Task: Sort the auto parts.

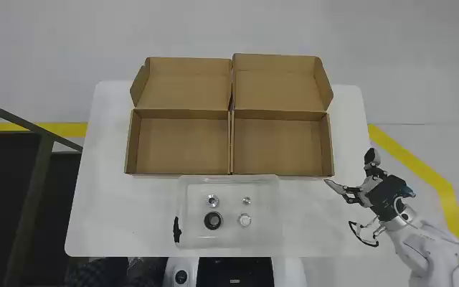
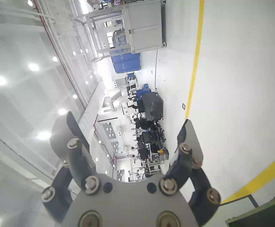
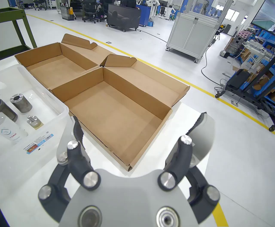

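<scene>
Three metal parts and a clear bottle lie in the clear bin on the surface. Two open boxes stand just behind the bin. To the right of the bin, the right gripper hangs with jaws apart. The left gripper also has its jaws apart.

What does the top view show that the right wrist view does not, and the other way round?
Top view adds a small black item at the clear bin's edge and the white table's full outline. Right wrist view adds the room behind: a metal-framed cabinet and office chairs. Both share the two empty cardboard boxes, the bin's metal parts and the open right gripper.
</scene>
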{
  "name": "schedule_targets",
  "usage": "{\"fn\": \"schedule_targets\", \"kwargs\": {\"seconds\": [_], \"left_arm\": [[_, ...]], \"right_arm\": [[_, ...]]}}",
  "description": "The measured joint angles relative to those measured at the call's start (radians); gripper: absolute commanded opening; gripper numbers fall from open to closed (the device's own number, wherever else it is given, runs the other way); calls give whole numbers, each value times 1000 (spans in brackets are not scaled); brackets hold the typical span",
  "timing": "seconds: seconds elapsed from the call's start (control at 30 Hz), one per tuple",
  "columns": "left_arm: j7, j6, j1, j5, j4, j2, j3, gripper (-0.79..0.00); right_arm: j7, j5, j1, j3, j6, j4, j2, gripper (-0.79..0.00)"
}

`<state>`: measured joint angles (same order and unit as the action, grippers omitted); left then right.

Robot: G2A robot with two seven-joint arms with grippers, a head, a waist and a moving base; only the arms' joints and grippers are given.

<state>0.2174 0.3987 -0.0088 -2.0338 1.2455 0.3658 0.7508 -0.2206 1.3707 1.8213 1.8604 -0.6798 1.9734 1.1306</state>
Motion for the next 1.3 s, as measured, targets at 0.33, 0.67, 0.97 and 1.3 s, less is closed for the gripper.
{"fn": "schedule_targets", "kwargs": {"seconds": [0.33, 0.67, 0.97, 1.3], "left_arm": [[0, 0, 0, 0, 0, 0, 0, 0], [0, 0, 0, 0, 0, 0, 0, 0], [0, 0, 0, 0, 0, 0, 0, 0], [0, 0, 0, 0, 0, 0, 0, 0]], "right_arm": [[0, 0, 0, 0, 0, 0, 0, -1], [60, -18, -32, -47, -93, 35, -7, 0], [180, 18, -65, -156, -202, 128, -17, 0], [264, 76, -91, -285, -260, 191, -25, 0]]}}
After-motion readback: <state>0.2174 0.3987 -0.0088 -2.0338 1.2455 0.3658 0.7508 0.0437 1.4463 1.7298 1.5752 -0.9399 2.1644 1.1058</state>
